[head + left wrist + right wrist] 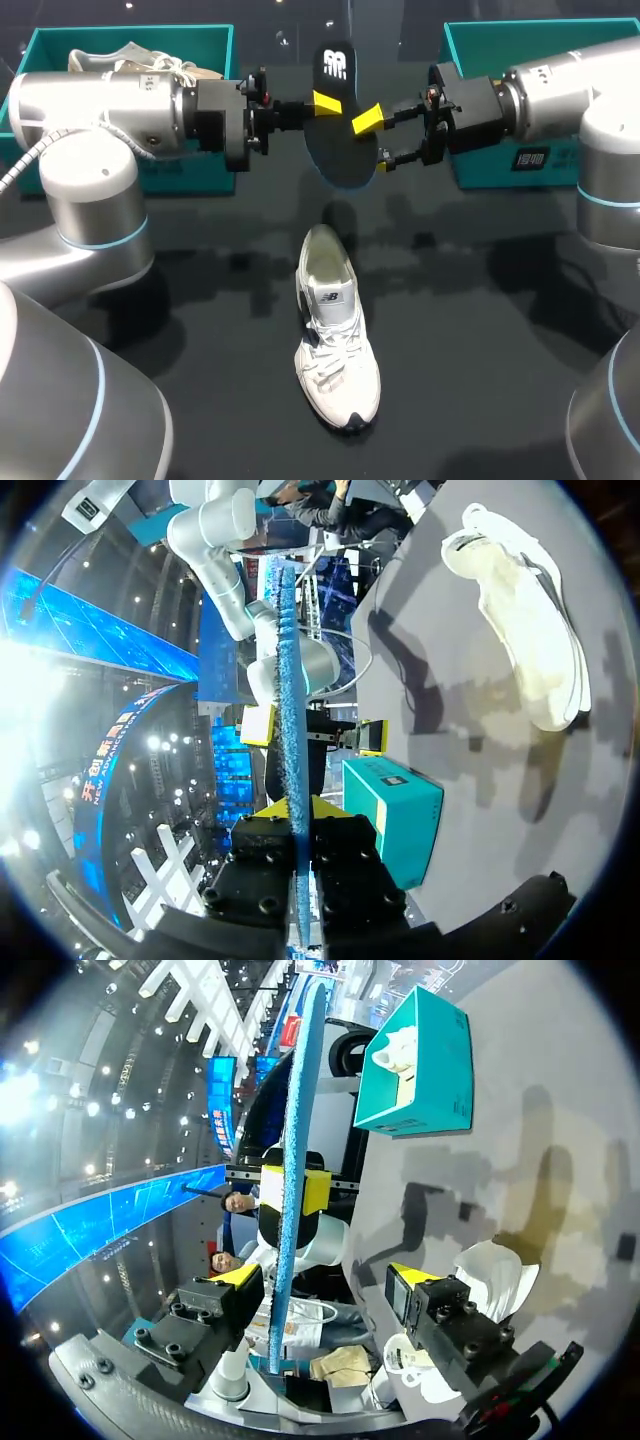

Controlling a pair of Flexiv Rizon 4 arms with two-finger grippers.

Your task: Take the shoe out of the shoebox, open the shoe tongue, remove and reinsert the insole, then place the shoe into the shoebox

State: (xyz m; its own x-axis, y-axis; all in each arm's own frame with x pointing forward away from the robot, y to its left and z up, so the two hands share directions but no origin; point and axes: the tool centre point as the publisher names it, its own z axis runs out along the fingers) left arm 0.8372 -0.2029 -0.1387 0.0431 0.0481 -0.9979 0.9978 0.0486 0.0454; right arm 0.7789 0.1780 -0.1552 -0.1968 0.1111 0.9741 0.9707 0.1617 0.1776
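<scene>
Overhead, our left arm and right arm stretch level toward each other above the far tabletop, the white shoe nearer, upright. At our left wrist, the left end effector is clenched on the black insole, held edge-on. At our right wrist, the right end effector is released, fingers spread around the insole.

One teal cardboard shoebox blocked the far-left corner and a second teal shoebox the far-right, with a black foam insole hanging between them. A white mesh sneaker sat mid-tabletop, with open black tabletop on either side.
</scene>
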